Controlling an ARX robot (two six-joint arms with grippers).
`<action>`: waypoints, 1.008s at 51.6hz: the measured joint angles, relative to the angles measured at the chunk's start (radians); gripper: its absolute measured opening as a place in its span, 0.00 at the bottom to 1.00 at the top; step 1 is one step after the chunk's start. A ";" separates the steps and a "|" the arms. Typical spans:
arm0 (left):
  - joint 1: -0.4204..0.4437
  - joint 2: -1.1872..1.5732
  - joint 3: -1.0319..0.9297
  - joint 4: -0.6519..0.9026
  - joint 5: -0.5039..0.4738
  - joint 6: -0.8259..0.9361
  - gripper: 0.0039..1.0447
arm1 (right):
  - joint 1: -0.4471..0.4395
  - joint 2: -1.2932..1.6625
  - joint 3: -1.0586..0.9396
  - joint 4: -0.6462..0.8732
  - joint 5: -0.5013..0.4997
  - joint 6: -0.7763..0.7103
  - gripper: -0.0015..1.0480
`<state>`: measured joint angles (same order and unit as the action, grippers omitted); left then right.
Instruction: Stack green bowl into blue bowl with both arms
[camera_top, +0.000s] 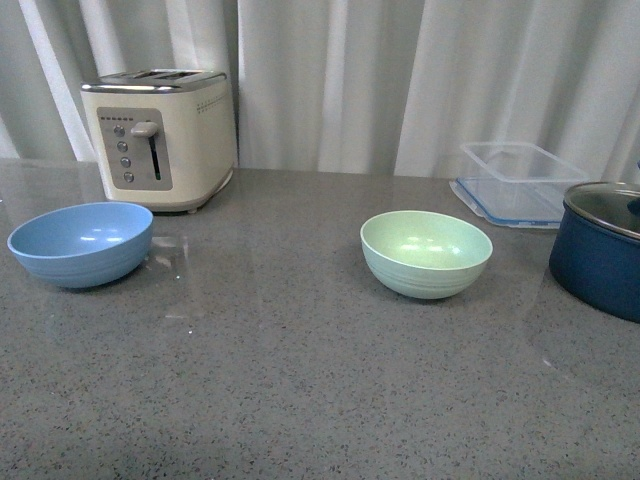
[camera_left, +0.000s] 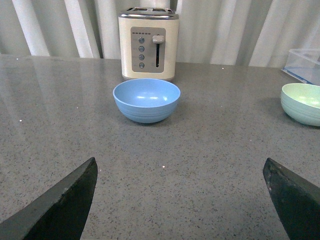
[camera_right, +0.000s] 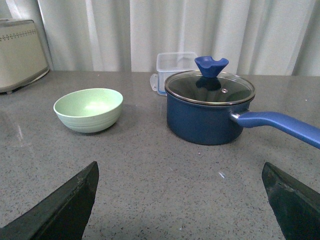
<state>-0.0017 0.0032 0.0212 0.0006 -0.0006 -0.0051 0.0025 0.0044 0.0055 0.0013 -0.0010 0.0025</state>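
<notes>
Your left fingers (camera_left: 65, 202) stand wide apart with nothing between them, above the grey speckled tabletop (camera_top: 300, 390). Your right fingers (camera_right: 67, 205) are spread just as wide and also hold nothing.

Ahead of the left fingers, the blue bowl (camera_top: 80, 243) sits upright and empty. In the front view it is at the left of the tabletop. The green bowl (camera_top: 426, 253) sits upright and empty right of centre, well apart from the blue bowl and ahead of the right fingers. Neither bowl touches anything else.

Just behind the blue bowl you have a cream toaster (camera_top: 160, 138) with its lever up. To the right of the green bowl, near it but not touching, stands a navy pot (camera_top: 598, 258). It has a glass lid (camera_right: 210, 87) and a long blue handle (camera_right: 280, 122). Behind the pot lies a clear plastic container (camera_top: 517, 182). A pale curtain (camera_top: 330, 70) hangs behind the tabletop's far edge.
</notes>
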 joint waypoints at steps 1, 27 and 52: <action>0.000 0.000 0.000 0.000 0.000 0.000 0.94 | 0.000 0.000 0.000 0.000 0.000 0.000 0.90; 0.000 0.000 0.000 0.000 0.000 0.000 0.94 | 0.000 0.000 0.000 0.000 0.000 0.000 0.90; 0.120 0.423 0.288 0.006 -0.198 0.035 0.94 | 0.000 -0.001 0.000 0.000 0.000 0.000 0.90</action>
<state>0.1181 0.4263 0.3096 0.0071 -0.1986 0.0296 0.0025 0.0036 0.0055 0.0013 -0.0013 0.0025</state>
